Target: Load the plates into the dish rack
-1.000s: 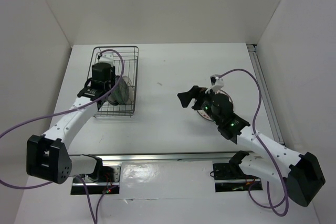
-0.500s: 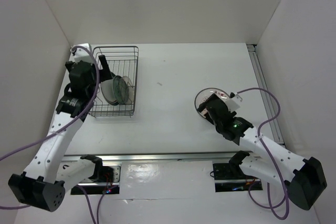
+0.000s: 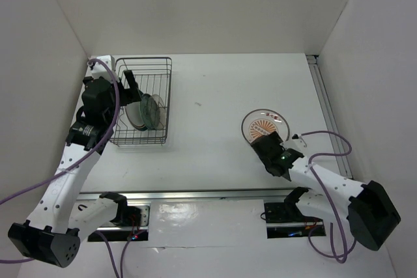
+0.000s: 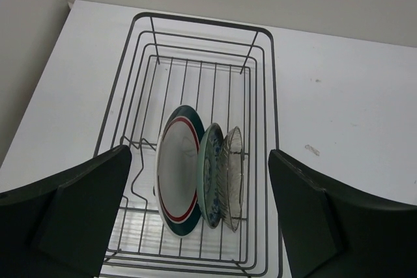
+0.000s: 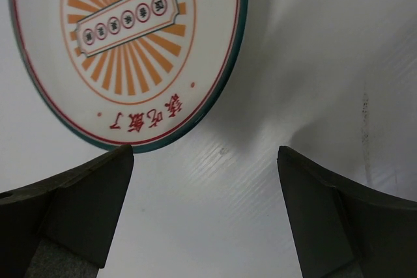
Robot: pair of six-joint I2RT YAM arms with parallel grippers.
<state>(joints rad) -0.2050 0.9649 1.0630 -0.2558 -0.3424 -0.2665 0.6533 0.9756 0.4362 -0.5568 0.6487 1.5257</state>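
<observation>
Right claw (image 5: 207,213) gaping, empty, sunburst plate (image 5: 124,43) flat on desk (image 5: 306,63) just ahead-left, left claw (image 4: 199,216) open above dish rack (image 4: 195,83).

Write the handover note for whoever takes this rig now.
Left gripper: open, empty, above the dark grey wire dish rack.
Right gripper: open, empty, by the edge of the orange sunburst plate, flat on the table.
Done: white plate with green-red rim, small teal-patterned plate, small pale grey plate stand on edge in the rack.
Left: rack the sunburst plate.
</observation>
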